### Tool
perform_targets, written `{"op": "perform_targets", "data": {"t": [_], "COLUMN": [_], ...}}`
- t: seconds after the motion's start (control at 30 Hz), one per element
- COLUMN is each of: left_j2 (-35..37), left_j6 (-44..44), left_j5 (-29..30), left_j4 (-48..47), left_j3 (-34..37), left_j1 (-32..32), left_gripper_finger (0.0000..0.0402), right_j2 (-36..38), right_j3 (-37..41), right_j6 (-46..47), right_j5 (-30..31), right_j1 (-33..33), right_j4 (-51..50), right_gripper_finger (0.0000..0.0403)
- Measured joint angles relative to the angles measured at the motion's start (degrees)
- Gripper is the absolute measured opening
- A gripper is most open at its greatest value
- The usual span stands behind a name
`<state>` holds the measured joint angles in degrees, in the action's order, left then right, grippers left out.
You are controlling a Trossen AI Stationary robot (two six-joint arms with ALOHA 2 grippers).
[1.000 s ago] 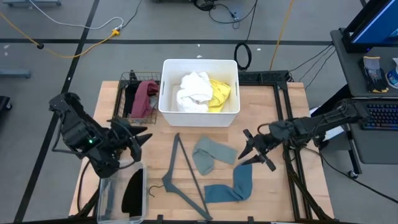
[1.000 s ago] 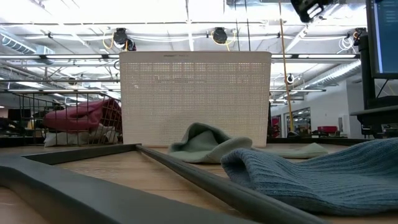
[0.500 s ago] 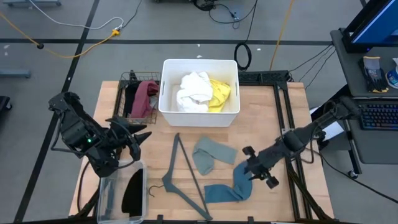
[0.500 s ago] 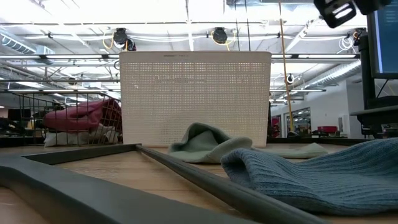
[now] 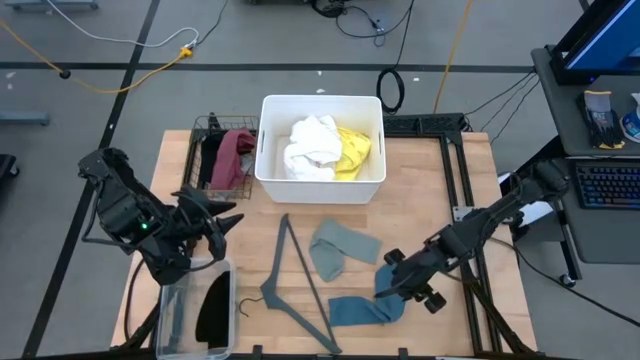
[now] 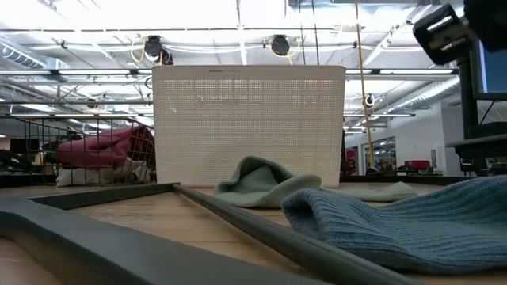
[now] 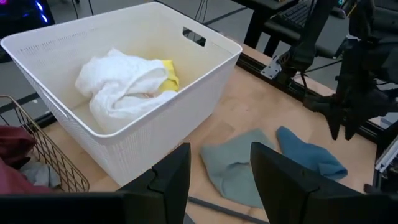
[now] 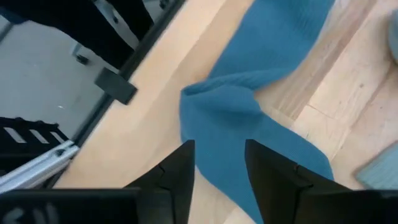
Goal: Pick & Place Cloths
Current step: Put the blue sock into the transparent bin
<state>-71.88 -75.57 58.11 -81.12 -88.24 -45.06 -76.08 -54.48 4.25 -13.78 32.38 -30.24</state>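
The teal cloth (image 5: 368,300) lies flat on the table near its near edge and fills the right foreground of the low view (image 6: 412,226). My right gripper (image 5: 393,281) hangs open above the teal cloth's far end (image 8: 249,99), clear of it. The sage-green cloth (image 5: 338,248) lies beside the teal one. The white cloth (image 5: 311,146) and the yellow cloth (image 5: 353,151) sit in the white bin (image 5: 322,104). The maroon cloth (image 5: 236,154) and a black cloth (image 5: 209,160) lie in the wire basket (image 5: 203,126). My left gripper (image 5: 226,218) waits open by the table's left edge.
A thin grey hanger (image 5: 296,282) lies on the table left of the sage-green cloth. A clear container (image 5: 180,315) with a dark item stands at the near left corner. A black frame rail (image 5: 463,180) runs along the table's right side, close to my right arm.
My right gripper has moved toward the table's near edge, coming down toward the teal cloth; in the low view it has dropped lower into the picture. The cloths have stayed where they were.
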Motion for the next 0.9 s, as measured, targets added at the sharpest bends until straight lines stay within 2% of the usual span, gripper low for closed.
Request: {"op": "perform_targets", "data": {"t": [0.43,0.77,0.9], "left_j2": [-0.02,0.00,0.00], "left_j6": [1.81,1.62,1.62], "left_j5": [-1.27,-3.04,-3.07], "left_j4": [0.20,0.29,0.33], "left_j3": [0.01,0.01,0.01], "left_j1": [0.00,0.00,0.02], "left_gripper_finger": [0.0168,0.0168,0.0168], "right_j2": [-5.47,-11.77,-14.35], "right_j3": [0.00,-0.02,-0.02], "right_j6": [-1.47,-10.28,-14.52], "right_j5": [0.00,0.40,4.37], "right_j1": [0.00,0.37,0.37], "right_j4": [4.40,5.91,6.49], "right_gripper_finger": [0.0261,0.0294,0.0298]}}
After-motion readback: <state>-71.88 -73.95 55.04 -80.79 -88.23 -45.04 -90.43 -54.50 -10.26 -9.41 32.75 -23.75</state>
